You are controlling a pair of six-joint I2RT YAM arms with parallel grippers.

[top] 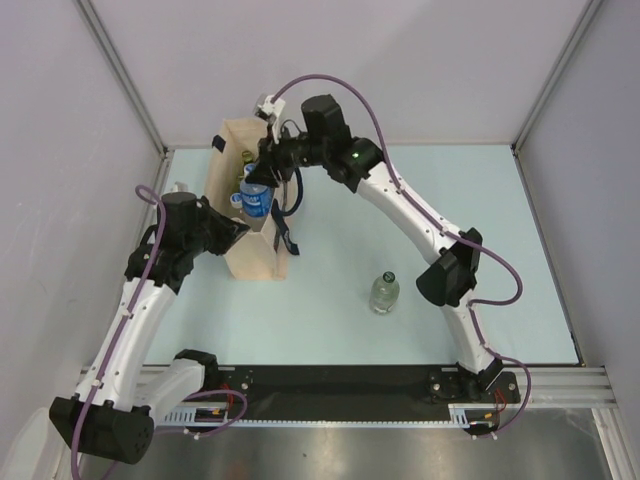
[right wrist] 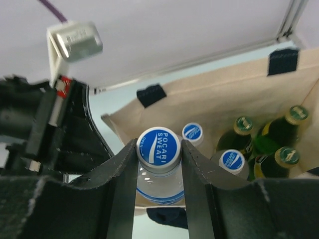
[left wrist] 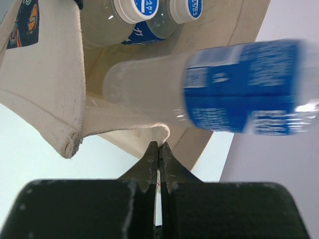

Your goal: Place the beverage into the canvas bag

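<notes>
The right gripper (right wrist: pixel 158 149) clamps the blue-capped beverage bottle (top: pixel 256 198) by its neck, upright at the mouth of the canvas bag (top: pixel 252 258) — the left gripper (left wrist: pixel 158 147) is pinched tight on the bag's rim, green bottles (right wrist: pixel 279 130) inside

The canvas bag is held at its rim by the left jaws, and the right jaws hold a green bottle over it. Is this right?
Only the colour is wrong: in the right wrist view the right jaws hold a clear, blue-capped bottle over the canvas bag.
</notes>
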